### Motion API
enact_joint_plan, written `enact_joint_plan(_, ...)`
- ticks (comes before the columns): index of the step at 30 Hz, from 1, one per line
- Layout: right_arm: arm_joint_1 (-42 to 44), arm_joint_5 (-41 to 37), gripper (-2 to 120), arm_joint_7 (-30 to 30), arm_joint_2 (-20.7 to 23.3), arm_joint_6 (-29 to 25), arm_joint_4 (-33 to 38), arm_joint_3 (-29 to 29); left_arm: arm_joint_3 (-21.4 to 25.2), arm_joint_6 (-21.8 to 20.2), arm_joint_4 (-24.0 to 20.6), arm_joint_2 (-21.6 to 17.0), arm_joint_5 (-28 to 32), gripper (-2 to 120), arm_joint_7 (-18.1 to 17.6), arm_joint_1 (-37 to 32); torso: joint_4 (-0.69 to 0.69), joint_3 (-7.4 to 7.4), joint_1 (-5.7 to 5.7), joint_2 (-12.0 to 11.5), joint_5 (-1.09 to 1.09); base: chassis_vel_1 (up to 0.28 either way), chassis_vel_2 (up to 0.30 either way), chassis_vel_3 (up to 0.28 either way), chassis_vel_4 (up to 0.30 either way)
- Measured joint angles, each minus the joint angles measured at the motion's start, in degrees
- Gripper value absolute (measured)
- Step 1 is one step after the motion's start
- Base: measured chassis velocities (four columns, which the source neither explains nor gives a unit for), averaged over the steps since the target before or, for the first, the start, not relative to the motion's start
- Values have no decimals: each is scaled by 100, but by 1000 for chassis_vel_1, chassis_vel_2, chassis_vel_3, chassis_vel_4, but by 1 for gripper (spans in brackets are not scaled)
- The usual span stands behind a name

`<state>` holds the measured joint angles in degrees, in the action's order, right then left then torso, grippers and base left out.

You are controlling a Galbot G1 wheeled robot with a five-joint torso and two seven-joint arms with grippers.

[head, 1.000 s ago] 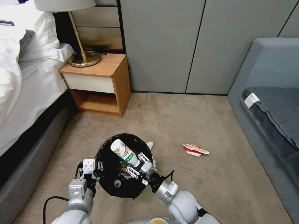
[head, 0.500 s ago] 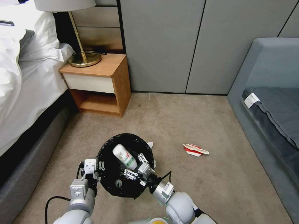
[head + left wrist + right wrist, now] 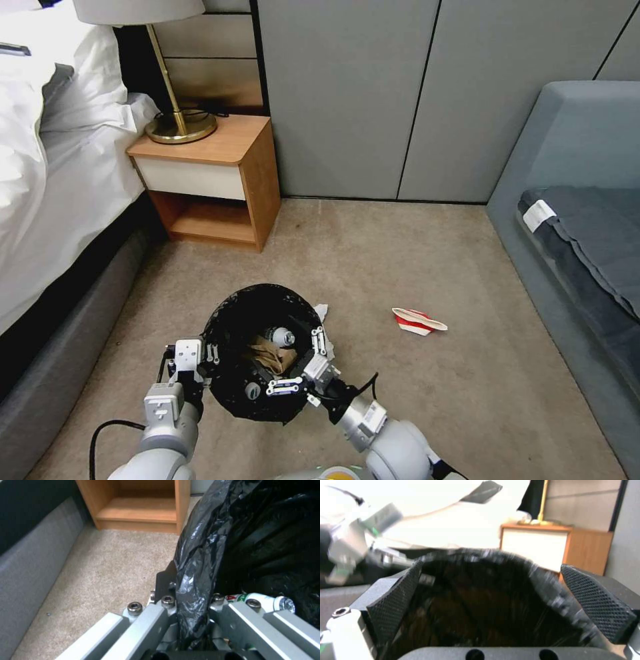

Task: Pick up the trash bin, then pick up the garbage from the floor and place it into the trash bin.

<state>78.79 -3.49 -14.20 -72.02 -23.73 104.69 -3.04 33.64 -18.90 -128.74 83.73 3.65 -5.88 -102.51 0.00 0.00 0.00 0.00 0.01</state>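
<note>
Left gripper (image 3: pixel 203 360) clamps the trash bin (image 3: pixel 230 390) rim at its left; right gripper (image 3: pixel 305 363), fingers spread empty above it, bottle (image 3: pixel 280 335) inside. Lift straight clear; squashed cup (image 3: pixel 418 321) waits right.

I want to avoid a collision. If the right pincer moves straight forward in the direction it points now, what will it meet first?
Probably the trash bin: the open right pincer points across its mouth toward the far rim, likely passing above the crumpled paper and bottle inside. Depth is unclear.
</note>
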Motion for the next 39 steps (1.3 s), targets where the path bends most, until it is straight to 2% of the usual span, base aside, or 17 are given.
enact_joint_plan(6, 188, -23, 100, 15, 77, -72, 535, 480, 34, -6, 116, 1, 3, 1, 0, 57, 1, 0, 0, 0, 0, 0, 0, 0, 0)
enact_joint_plan(9, 496, -32, 100, 198, 108, -212, 1091, 1112, 116, -7, 215, -16, 47, 1, 0, 116, 1, 0, 0, 0, -1, 0, 0, 0, 0)
enact_joint_plan(11, 581, -26, 100, 259, 103, -239, 1193, 1257, 139, -7, 231, -21, 69, 1, -1, 130, 0, 0, 0, 0, -1, 0, 0, 0, 0)
enact_joint_plan(13, 1021, 89, 100, 636, -4, -369, 1505, 1863, 213, -13, 277, -41, 141, 1, -1, 193, -1, 0, 0, 0, -1, 0, 0, 0, 0)
enact_joint_plan(16, 1350, 124, 100, 997, -113, -426, 1585, 2132, 232, -21, 295, -42, 173, 1, -1, 239, -1, 0, 0, 0, -1, 0, 0, 0, 0)
enact_joint_plan(20, 1776, 128, 100, 1459, -303, -635, 1419, 2436, 235, -35, 315, -45, 194, 1, -2, 298, 0, 0, 0, 0, -1, 0, 0, 0, 0)
enact_joint_plan(27, 2192, 108, 100, 1728, -623, -1154, 739, 2854, 233, -75, 333, -80, 234, 1, -9, 359, 0, 0, 0, 0, -1, 0, 0, 0, 0)
enact_joint_plan(39, 2143, -18, 100, 1876, -736, -1300, 323, 3057, 199, -89, 336, -77, 237, 1, -20, 379, 0, 0, 0, 0, -1, 0, 0, 0, 0)
